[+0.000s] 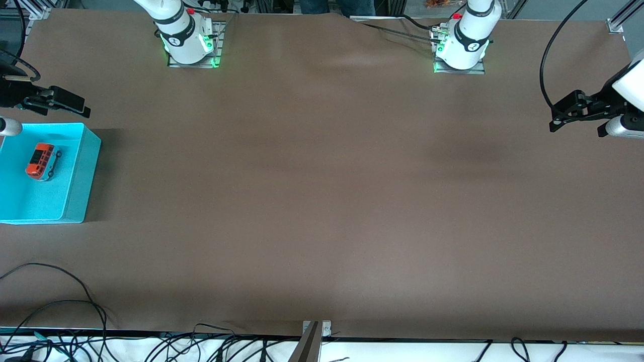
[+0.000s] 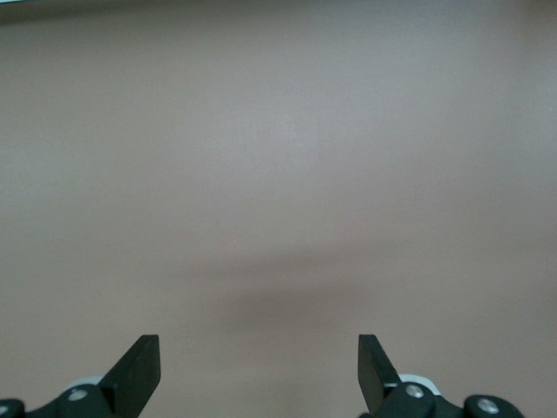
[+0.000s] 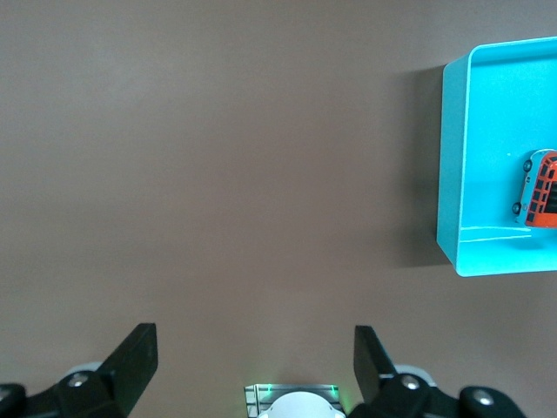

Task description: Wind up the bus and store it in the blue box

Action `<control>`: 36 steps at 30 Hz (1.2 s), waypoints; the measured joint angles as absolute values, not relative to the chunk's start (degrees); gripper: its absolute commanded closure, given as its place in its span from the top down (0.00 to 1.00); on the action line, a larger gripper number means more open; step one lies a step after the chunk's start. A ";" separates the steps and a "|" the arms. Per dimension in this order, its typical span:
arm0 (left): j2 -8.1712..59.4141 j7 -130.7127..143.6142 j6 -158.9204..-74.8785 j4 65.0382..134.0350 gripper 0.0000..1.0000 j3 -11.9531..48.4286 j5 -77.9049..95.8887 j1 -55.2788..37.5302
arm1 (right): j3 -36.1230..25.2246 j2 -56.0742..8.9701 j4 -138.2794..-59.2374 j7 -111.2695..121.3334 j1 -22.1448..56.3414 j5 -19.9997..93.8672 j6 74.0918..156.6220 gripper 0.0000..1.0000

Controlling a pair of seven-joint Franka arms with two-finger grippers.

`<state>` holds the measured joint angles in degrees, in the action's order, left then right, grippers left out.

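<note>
The small orange bus (image 1: 41,161) lies inside the blue box (image 1: 83,171), at the right arm's end of the table. In the right wrist view a corner of the blue box (image 3: 452,157) shows, with the bus (image 3: 544,187) resting on its floor. My right gripper (image 1: 75,103) hangs open and empty above the table, just beside the box's rim. Its fingers (image 3: 139,357) frame bare table and its own base. My left gripper (image 1: 556,118) is open and empty over the left arm's end of the table; its wrist view shows its fingers (image 2: 144,361) and plain brown surface.
The two arm bases (image 1: 188,42) (image 1: 460,48) stand along the table's edge farthest from the front camera. Loose black cables (image 1: 75,311) trail along the nearest edge, with a metal bracket (image 1: 312,342) at its middle. The brown tabletop (image 1: 322,201) stretches between the arms.
</note>
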<state>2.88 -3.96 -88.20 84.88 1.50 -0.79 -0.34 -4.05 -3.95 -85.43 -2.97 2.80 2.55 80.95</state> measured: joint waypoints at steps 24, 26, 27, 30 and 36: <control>2.89 -3.96 -88.20 84.82 1.00 1.71 -0.79 -0.46 | -4.04 -3.33 -85.35 -1.26 2.80 2.43 81.42 1.00; 2.89 -3.96 -88.20 84.82 1.00 1.71 -0.79 -0.46 | -4.04 -3.32 -85.35 -1.10 2.80 2.28 81.11 1.00; 2.90 -3.96 -88.20 84.82 1.00 1.71 -0.79 -0.46 | -4.04 -3.31 -85.34 -0.97 2.80 2.17 80.80 1.00; 2.90 -3.96 -88.20 84.82 1.00 1.71 -0.79 -0.46 | -4.05 -3.24 -85.32 -0.77 2.78 1.95 80.12 1.00; 2.90 -3.96 -88.20 84.82 1.00 1.71 -0.79 -0.46 | -4.05 -3.09 -85.24 -0.63 2.79 1.90 79.46 1.00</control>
<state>2.90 -3.96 -88.20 84.82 1.71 -0.79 -0.46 -4.05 -3.09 -85.24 -0.63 2.79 1.90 79.46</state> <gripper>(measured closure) 0.000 0.000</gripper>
